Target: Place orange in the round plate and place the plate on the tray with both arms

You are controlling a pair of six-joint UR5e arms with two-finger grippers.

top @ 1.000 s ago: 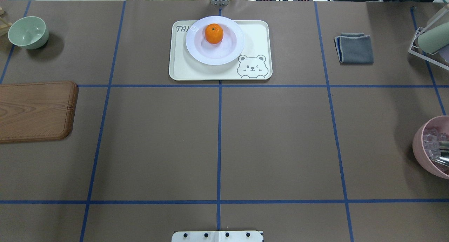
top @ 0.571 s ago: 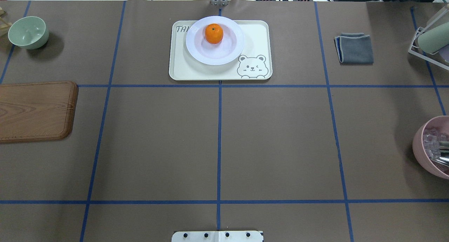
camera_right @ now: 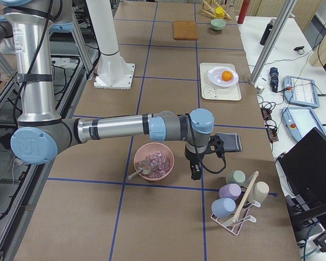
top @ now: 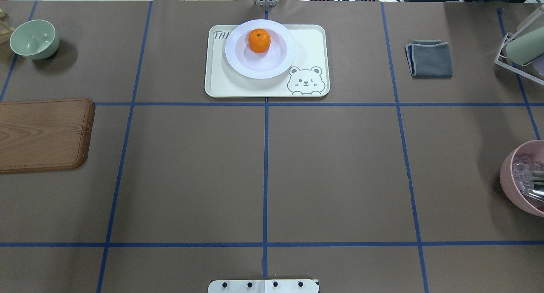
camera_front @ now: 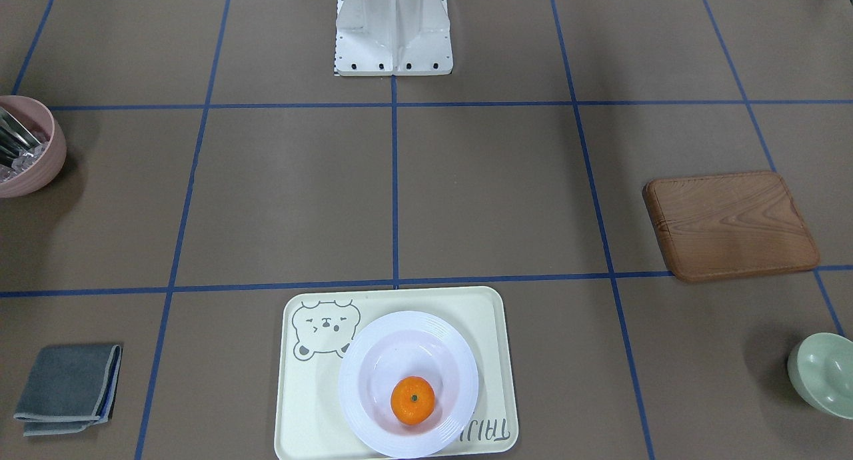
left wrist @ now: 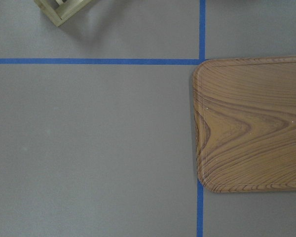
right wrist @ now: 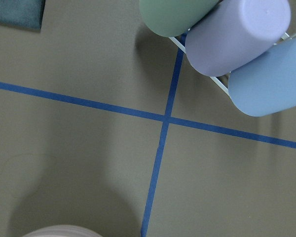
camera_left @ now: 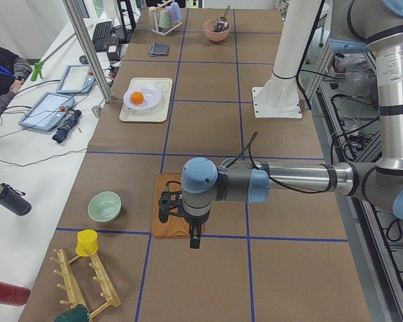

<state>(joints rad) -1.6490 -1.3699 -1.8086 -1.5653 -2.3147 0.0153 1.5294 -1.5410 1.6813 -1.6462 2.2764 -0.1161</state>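
Observation:
The orange (top: pixel 259 40) sits in the round plate (top: pixel 272 63), and the plate rests on the tray (top: pixel 312 42) at the far middle of the table. The front-facing view shows the same: the orange (camera_front: pixel 412 400) in the plate (camera_front: pixel 373 380) on the tray (camera_front: pixel 310 400). Neither arm is near them. My left gripper (camera_left: pixel 195 238) hangs over the near end of the wooden board (camera_left: pixel 169 215), seen only in the exterior left view. My right gripper (camera_right: pixel 195 173) hangs beside the pink bowl (camera_right: pixel 153 161), seen only in the exterior right view. I cannot tell whether either is open or shut.
A wooden board (top: pixel 42 133) and a pale green bowl (top: pixel 34 39) lie on the left. A grey cloth (top: pixel 430 58), a cup rack (top: pixel 520 49) and a pink bowl (top: pixel 522 178) are on the right. The white base mount (camera_front: pixel 393 33) stands at the robot's side.

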